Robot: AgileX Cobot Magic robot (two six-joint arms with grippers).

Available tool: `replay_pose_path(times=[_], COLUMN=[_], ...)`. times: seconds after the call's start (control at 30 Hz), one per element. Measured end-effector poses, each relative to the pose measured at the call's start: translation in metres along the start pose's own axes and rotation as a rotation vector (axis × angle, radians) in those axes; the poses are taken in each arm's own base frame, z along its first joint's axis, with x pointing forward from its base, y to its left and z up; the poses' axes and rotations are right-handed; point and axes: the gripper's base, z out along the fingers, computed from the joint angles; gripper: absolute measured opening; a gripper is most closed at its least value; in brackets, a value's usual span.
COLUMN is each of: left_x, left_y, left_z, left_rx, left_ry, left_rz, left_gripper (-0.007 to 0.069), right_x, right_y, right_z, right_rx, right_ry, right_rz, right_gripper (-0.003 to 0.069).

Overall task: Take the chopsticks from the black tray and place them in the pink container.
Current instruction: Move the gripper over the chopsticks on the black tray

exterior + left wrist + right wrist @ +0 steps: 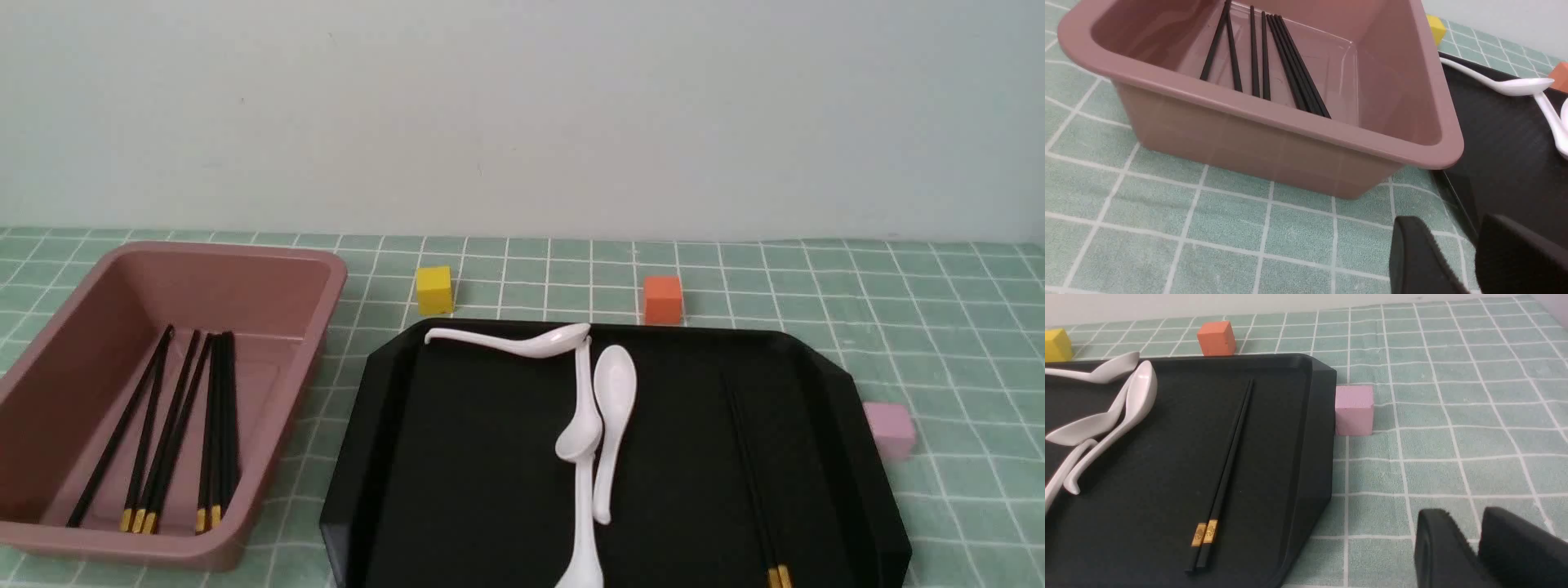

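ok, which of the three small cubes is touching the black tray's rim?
The pale pink cube, tight against the right edge of the glossy black tray. The yellow cube and orange cube sit behind it.

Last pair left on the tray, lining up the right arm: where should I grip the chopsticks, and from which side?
Probably from above, mid-shaft, jaws across both chopsticks. They lie flat and touching on the black tray, clear of the spoons.

- The deep dusty-pink plastic bin (245,282) sits left of the wide glossy black tray (457,457).
- Loose black chopsticks (175,429), seemingly seven or eight, lie inside the bin.
- One black chopstick pair (1227,465) lies on the tray's right part, white spoons (600,425) mid-tray.
- Small pale pink cube (890,429) touches the tray's right rim.
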Motion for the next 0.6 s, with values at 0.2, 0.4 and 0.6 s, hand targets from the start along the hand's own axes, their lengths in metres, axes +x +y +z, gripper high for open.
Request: replay_pose_path(times=[0.2, 0.4, 0.6], left_x=[0.0, 0.0, 0.0], left_y=[0.0, 0.0, 0.0], left_z=[0.0, 0.0, 0.0], left_rx=[0.0, 0.0, 0.0], left_ry=[0.0, 0.0, 0.0], left_rz=[0.0, 0.0, 0.0], left_gripper=[0.0239, 0.0239, 0.0239], right_x=[0.0, 0.0, 0.0], right_y=[0.0, 0.0, 0.0], right_z=[0.0, 0.0, 0.0], right_rx=[0.0, 0.0, 0.0], right_ry=[0.0, 0.0, 0.0], right_rz=[0.0, 0.0, 0.0], right_gripper=[0.0185, 0.0188, 0.0192])
